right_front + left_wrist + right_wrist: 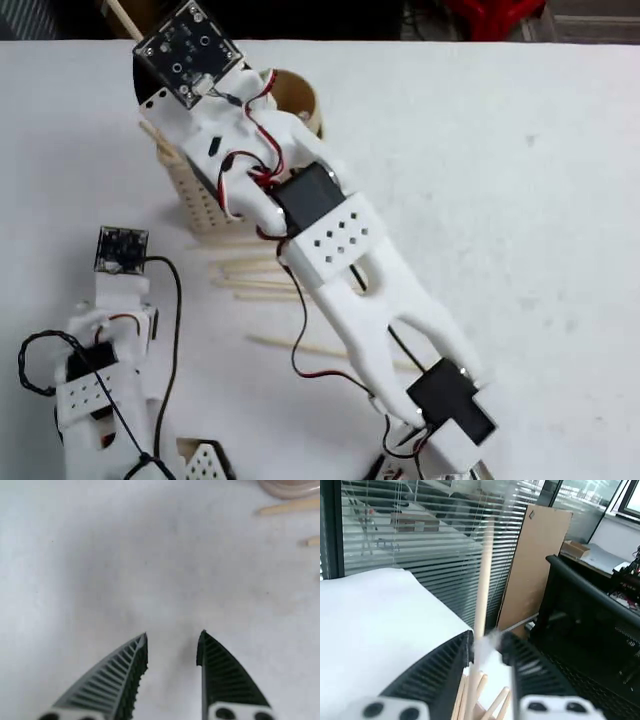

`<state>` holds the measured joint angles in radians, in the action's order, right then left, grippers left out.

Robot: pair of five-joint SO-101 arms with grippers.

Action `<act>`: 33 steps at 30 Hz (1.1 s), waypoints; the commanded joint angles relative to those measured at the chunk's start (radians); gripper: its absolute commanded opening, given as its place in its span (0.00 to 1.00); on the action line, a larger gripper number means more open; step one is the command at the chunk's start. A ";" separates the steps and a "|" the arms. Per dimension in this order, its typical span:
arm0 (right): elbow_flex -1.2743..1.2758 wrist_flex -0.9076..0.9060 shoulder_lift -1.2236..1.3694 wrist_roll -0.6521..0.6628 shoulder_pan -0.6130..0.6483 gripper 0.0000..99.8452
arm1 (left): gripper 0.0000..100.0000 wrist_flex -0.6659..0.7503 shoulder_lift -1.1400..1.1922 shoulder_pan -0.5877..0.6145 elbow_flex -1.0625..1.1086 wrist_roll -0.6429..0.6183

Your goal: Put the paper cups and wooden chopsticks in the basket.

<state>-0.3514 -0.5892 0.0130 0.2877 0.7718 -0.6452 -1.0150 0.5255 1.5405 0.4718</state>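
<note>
Leftmost, near the front left corner of the table (pixel 520 180), the left gripper (pixel 174 636) hangs over bare surface, its jaws spread with nothing between them. Farther back and to the right stands the basket (pixel 195 200), and above it the right gripper (pixel 486 637) is clamped on one upright chopstick (pixel 484 570). Loose chopsticks (pixel 245 275) lie flat on the table before the basket. A paper cup (pixel 300 100) stands right of the basket near the far edge, partly hidden by the arm

Right arm (pixel 370 290) and left arm (pixel 95 385) are white printed plastic, black servos (pixel 312 195), red and black wires (pixel 297 350) everywhere. Left gripper (pixel 172 637) fingers (pixel 120 680) are ribbed black.
</note>
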 commanded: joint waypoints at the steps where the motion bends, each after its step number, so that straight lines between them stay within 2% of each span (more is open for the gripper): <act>1: -0.060 -0.039 -0.022 -0.006 0.005 0.11 | 0.17 0.017 -0.019 0.007 -0.006 -0.009; 4: -0.054 -0.147 -0.056 -0.006 0.004 0.05 | 0.17 0.017 -0.019 0.007 -0.006 -0.009; 7: -0.051 -0.387 -0.122 0.000 0.008 0.01 | 0.17 0.017 -0.019 0.007 -0.006 -0.009; 12: -0.051 -0.860 -0.216 0.002 -0.033 0.04 | 0.17 0.017 -0.019 0.007 -0.006 -0.009; 17: -0.037 -1.141 -0.232 0.003 -0.059 0.02 | 0.17 0.017 -0.019 0.007 -0.006 -0.009; 19: 0.060 -1.132 -0.243 0.046 -0.059 0.02 | 0.17 0.017 -0.019 0.007 -0.006 -0.009; 23: 0.311 -1.112 -0.289 0.273 0.002 0.02 | 0.17 0.017 -0.019 0.007 -0.006 -0.009; 26: 0.546 -1.044 -0.334 0.382 0.050 0.02 | 0.17 0.017 -0.019 0.007 -0.006 -0.009; 33: 1.168 -0.521 -0.406 0.618 0.059 0.02 | 0.17 0.017 -0.019 0.007 -0.006 -0.009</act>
<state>0.5999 -1.3334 -0.3429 0.8201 0.8224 -0.6452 -1.0150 0.5255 1.5405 0.4718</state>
